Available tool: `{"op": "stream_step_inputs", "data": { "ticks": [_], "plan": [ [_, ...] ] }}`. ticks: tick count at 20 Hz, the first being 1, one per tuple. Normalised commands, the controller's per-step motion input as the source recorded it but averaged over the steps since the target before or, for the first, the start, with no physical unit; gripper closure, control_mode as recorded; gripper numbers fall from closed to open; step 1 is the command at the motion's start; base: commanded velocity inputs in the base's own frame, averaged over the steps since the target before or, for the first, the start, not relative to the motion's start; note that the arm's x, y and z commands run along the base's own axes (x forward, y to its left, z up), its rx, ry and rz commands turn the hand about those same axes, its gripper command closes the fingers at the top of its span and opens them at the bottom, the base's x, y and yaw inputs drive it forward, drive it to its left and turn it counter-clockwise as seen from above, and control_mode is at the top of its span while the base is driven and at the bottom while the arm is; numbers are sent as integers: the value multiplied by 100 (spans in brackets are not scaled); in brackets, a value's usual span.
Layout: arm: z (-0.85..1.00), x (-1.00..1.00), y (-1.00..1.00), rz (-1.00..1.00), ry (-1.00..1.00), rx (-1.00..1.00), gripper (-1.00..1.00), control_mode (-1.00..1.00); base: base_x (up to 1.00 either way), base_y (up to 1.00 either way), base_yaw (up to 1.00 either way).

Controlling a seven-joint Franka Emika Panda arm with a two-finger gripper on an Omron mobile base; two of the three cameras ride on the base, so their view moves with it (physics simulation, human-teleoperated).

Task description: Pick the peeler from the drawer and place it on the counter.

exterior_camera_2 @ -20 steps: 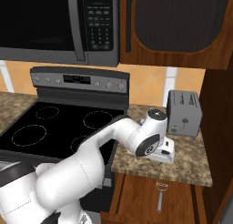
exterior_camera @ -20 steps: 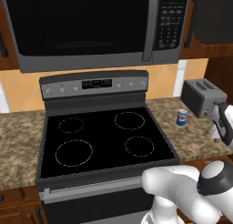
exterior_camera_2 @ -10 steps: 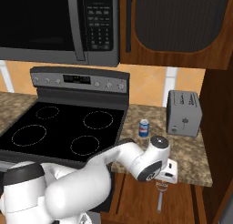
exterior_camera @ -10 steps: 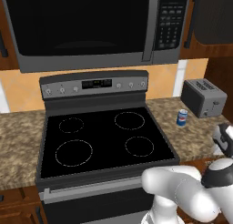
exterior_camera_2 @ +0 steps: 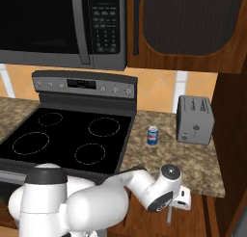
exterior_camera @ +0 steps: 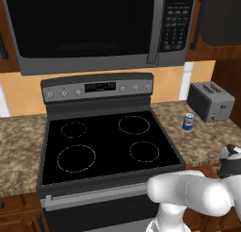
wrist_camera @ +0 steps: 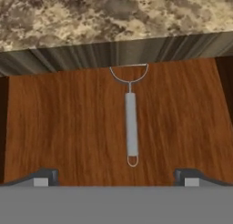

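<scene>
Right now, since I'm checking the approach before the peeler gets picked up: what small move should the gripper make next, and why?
Probably ease straight down onto the metal peeler. The gripper is open and faces down into the wooden drawer under the counter. The drawer looks open, and the peeler lies roughly between the fingertips.

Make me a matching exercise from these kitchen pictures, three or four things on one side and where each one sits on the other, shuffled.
Things:
1. toaster
2. soda can
3. microwave
4. pincer

Places:
A. above the stovetop
B. on the counter, close beside the stovetop
C. low, in front of the wooden cabinet front
D. at the back of the counter, by the wall

Pairs: 1-D, 2-B, 3-A, 4-C
</scene>
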Motion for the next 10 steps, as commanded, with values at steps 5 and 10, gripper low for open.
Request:
{"op": "stream_step_inputs", "data": {
  "ticks": [5, 10],
  "plan": [
    [-31, 0, -2, 0, 0, 0, -100, -100, 0, 0, 0],
    [-28, 0, 0, 0, 0, 0, -100, -100, 0, 0, 0]
  ]
}}
